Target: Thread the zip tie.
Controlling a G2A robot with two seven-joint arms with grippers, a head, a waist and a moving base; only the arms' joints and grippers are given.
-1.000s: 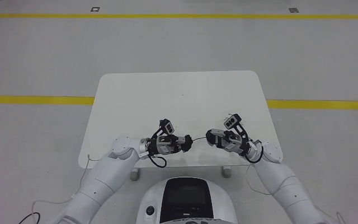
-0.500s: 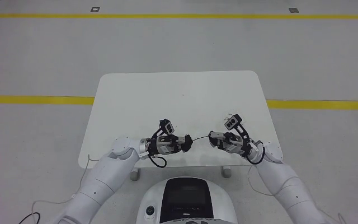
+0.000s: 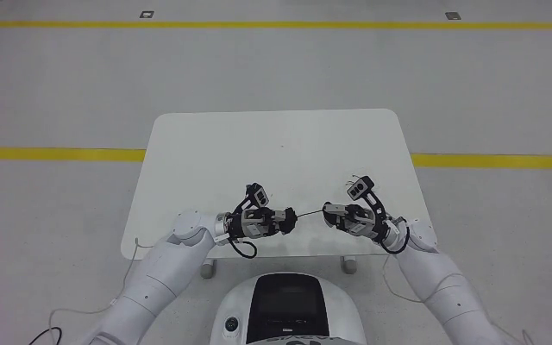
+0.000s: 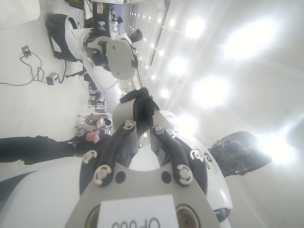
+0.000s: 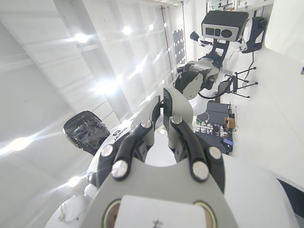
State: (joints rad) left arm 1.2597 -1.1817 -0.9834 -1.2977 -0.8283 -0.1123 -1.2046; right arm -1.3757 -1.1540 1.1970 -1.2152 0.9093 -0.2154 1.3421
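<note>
A: Start close. What is the left end effector (image 4: pixel 141 99) doing?

B: It is pinched tight on something black at its tips. In its own wrist view the black piece merges with the dark pads, so its outline is hard to make out.

A: And the right end effector (image 5: pixel 162 97)?

B: Narrow, with only a slit between the pads. I can make out nothing in that slit from its wrist view.

A: So where is the zip tie (image 3: pixel 307 212)?

B: From above it is a thin dark line strung between the two end effectors. One end sits in the left one and the other reaches the right one's tips. I cannot tell whether the right one actually grips it, because the line is too fine there. The tie's head is too small to pick out.

A: Does it touch the table (image 3: pixel 259 147)?

B: No, it is clear of the table. Both end effectors are over the near part of the white table, tips facing each other and a little apart.

A: And farther out?

B: A grey floor (image 3: pixel 86 86) with two yellow lines (image 3: pixel 69 153). One line passes either side of the table and the other runs beyond it. Past that are two small dark floor plates (image 3: pixel 147 14). In the wrist views, bright ceiling lights (image 4: pixel 209 91) hide much of the ceiling. A black chair (image 5: pixel 234 84) stands farther off.
</note>
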